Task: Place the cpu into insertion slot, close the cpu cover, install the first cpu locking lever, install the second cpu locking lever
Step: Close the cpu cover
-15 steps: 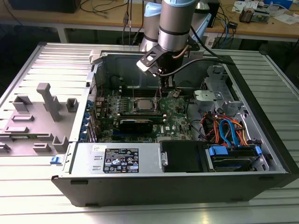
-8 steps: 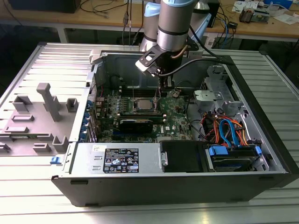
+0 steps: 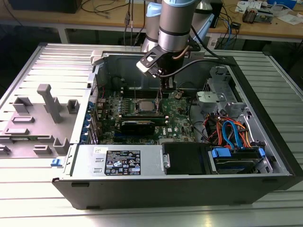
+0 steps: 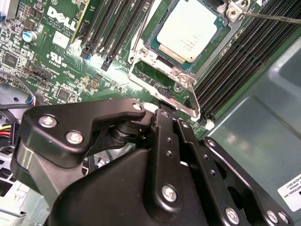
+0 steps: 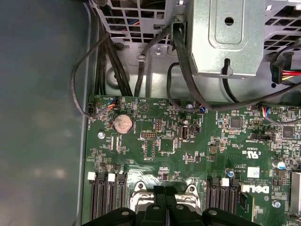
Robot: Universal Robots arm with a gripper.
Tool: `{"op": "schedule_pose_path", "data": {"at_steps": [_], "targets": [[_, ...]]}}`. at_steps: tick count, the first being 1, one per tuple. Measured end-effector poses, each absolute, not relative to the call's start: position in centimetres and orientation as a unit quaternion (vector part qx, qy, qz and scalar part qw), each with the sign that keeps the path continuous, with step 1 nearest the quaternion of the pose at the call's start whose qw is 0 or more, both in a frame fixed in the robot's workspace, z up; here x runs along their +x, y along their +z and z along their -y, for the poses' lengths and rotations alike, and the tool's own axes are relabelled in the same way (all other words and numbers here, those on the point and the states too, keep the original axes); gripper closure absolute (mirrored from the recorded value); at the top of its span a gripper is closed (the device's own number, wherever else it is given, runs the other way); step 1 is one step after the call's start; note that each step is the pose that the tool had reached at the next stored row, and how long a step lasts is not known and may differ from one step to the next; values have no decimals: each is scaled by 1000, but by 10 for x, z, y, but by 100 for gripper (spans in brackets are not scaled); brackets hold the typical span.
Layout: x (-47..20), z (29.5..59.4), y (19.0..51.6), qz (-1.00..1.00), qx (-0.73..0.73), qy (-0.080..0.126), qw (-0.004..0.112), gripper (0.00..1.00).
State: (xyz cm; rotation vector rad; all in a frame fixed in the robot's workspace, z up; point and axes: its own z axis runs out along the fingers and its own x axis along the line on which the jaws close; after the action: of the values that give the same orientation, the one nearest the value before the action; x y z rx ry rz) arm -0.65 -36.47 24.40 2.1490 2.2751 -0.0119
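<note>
Pressed together with nothing visible between its fingers, the hand (image 5: 165,193) hangs low inside the open computer case (image 3: 265,142), its tips just beside one edge of the insertion slot (image 4: 149,51); whether they touch the metal there I cannot tell. In the exterior view the hand (image 3: 162,88) stands at the socket's side toward the exterior view's right. In the second wrist view the cpu (image 4: 188,30) lies flat in that slot, silver-grey top facing up; it is rectangular, a little longer one way than the other, and its edges run in line with the black memory slots (image 4: 235,61) on either side. The cpu cover (image 4: 183,80), a silver frame, stands open at the socket's side next to the hand, leaving the chip uncovered. A thin lever rod (image 4: 270,18) crosses above the memory slots near one corner. Around the socket spreads the green motherboard (image 5: 188,150), with a coin battery (image 5: 123,123) and black cables running to a grey metal bracket (image 5: 225,37). The case lies on its side on a ribbed metal tabletop (image 3: 142,215), near a grey moulded fixture (image 3: 42,109) at the exterior view's left. A wooden tabletop (image 3: 94,19) with cables stands behind.
</note>
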Motion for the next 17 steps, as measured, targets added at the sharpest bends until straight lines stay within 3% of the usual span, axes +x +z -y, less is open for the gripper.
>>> {"op": "schedule_pose_path", "data": {"at_steps": [17], "targets": [[-12, 365, 244, -727, 687, -4, 6, 89]]}}
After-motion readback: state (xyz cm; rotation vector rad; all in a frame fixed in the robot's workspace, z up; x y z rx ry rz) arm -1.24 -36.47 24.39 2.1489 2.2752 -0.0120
